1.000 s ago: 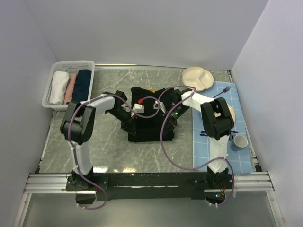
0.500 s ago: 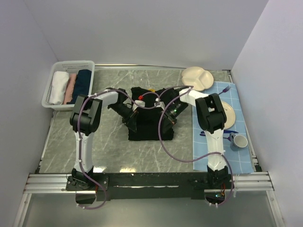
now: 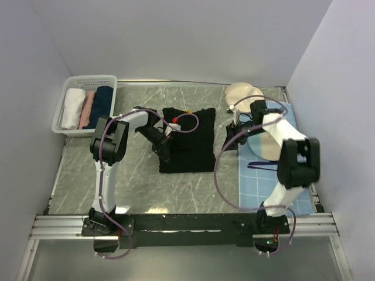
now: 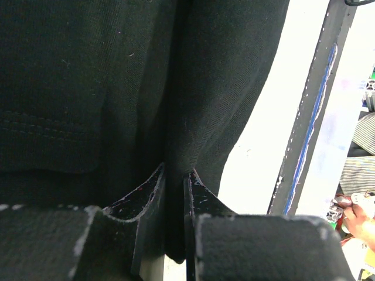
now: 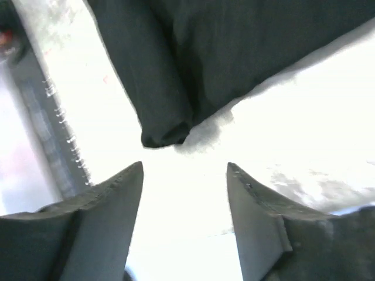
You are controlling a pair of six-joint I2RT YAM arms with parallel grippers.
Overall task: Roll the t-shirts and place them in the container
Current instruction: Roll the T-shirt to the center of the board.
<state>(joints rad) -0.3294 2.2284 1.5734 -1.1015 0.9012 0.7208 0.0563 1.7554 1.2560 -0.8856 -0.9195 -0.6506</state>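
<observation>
My left gripper (image 4: pixel 174 174) is clamped on a fold of the black t-shirt (image 3: pixel 190 140), with the cloth pinched tight between its two fingers at the shirt's left edge. My right gripper (image 5: pixel 184 168) has its fingers apart and nothing between them. It hangs over the table (image 3: pixel 135 175) just right of the shirt, between the cloth and the blue mat (image 3: pixel 255 181). From that wrist I see a bunched corner of the shirt just beyond my fingertips, not touching them. The t-shirt lies folded into a rough rectangle at the middle of the table. At the far left sits a white basket (image 3: pixel 94 77) holding rolled cloths in white, pink and dark blue. A cream plate (image 3: pixel 240 91) lies at the far right.
</observation>
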